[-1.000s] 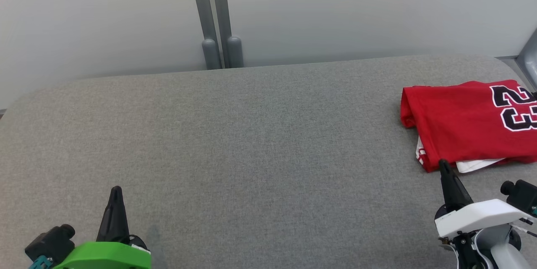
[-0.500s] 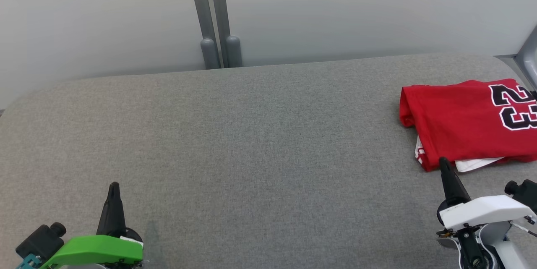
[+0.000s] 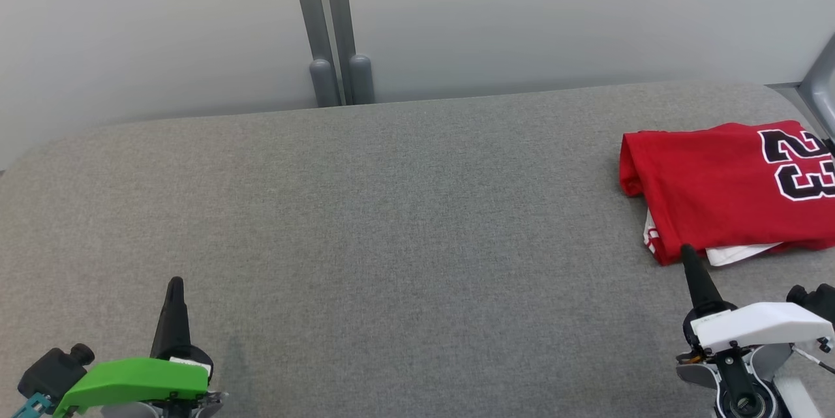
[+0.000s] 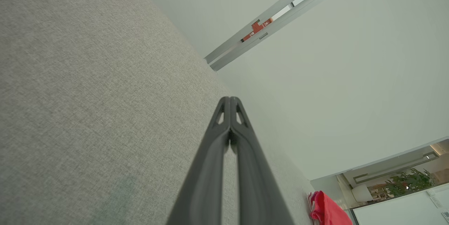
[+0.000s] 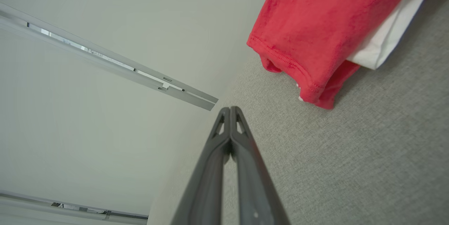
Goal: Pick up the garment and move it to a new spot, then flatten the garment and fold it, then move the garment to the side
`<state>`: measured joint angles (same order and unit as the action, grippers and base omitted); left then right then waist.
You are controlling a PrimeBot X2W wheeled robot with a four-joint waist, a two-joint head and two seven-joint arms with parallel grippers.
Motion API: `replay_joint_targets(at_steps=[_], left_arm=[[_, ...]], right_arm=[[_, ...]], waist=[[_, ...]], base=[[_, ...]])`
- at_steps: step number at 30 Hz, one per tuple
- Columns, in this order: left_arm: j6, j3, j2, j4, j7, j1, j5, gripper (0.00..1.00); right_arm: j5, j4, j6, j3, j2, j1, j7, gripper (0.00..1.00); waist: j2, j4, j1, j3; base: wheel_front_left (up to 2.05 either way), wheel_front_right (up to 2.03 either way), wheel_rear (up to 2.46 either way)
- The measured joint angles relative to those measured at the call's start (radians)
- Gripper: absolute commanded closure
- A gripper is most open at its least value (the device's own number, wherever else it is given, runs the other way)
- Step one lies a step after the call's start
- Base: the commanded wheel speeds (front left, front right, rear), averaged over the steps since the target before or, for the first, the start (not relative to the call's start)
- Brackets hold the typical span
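Observation:
The garment (image 3: 724,186) is a red jersey with a black number 23, folded into a flat packet at the far right of the grey table (image 3: 391,209), with a white layer poking out below. Its red hem (image 5: 315,42) fills the upper right of the right wrist view, and a red corner (image 4: 326,211) shows low in the left wrist view. My right gripper (image 3: 686,250) is shut, its tip just in front of the garment's near left corner, holding nothing. At the lower left my left gripper (image 3: 175,282) is shut and empty, far from the garment.
A pale wall runs behind the table, with two grey upright posts (image 3: 333,79) at the back middle. A grey frame piece (image 3: 819,89) stands at the right edge, close to the garment.
Both grippers are about where they were in the head view, and the whole picture has shifted slightly left. The garment lies as before.

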<state>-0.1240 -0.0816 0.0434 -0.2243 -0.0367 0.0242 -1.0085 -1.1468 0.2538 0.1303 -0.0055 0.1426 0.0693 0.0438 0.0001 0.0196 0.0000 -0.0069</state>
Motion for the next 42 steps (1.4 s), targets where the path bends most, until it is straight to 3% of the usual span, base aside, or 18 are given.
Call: replay_joint_targets(at_steps=[42], left_arm=[[-0.001,-0.020,0.002,-0.013,0.099,0.050,-0.401,1.00]], right_arm=[[-0.309,-0.004,0.000,-0.072,-0.061,0.024,-0.105,1.00]], waist=[[0.0000,-0.012,0.0000,0.006]], base=[[0.00,0.00,0.00]])
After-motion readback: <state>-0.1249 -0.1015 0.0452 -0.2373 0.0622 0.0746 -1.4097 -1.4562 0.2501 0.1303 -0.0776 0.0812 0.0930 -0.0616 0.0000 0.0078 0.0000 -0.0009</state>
